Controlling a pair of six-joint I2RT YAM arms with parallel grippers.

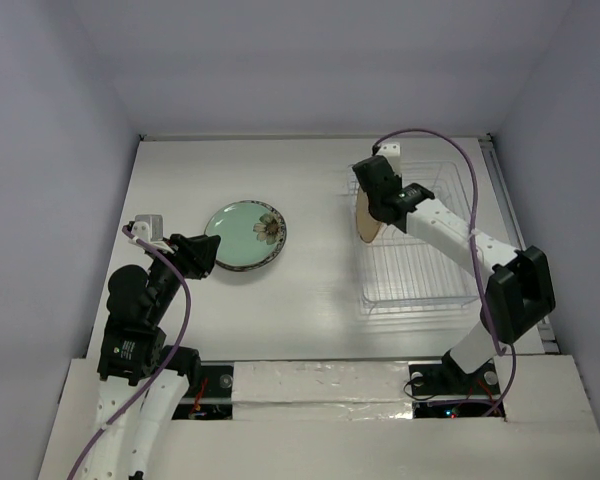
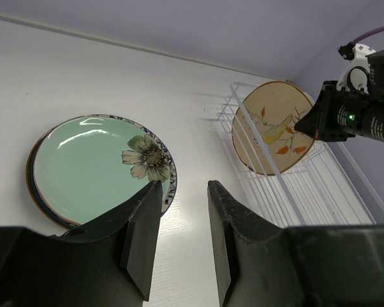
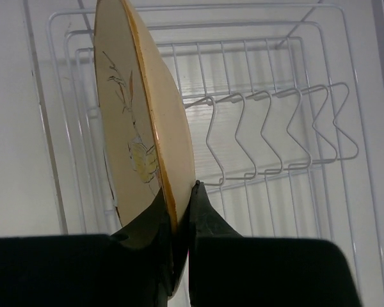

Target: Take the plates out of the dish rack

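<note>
My right gripper (image 3: 179,195) is shut on the rim of the tan plate with leaf motif (image 3: 137,128), holding it upright on edge at the left end of the white wire dish rack (image 3: 275,128). The top view shows the plate (image 1: 366,222), the rack (image 1: 420,275) and the right gripper (image 1: 373,208). A stack of plates (image 1: 245,235) lies flat on the table at the left. The pale green plate with a flower (image 2: 93,166) is on top, and a blue-patterned rim shows beneath it. My left gripper (image 2: 182,188) is open and empty, just left of the stack.
The rack's other tines (image 3: 294,121) hold nothing. In the left wrist view the tan plate (image 2: 272,134) shows behind the rack's wire side (image 2: 278,176). Walls close in the table at the back and sides. A purple cable (image 1: 450,150) arcs over the rack.
</note>
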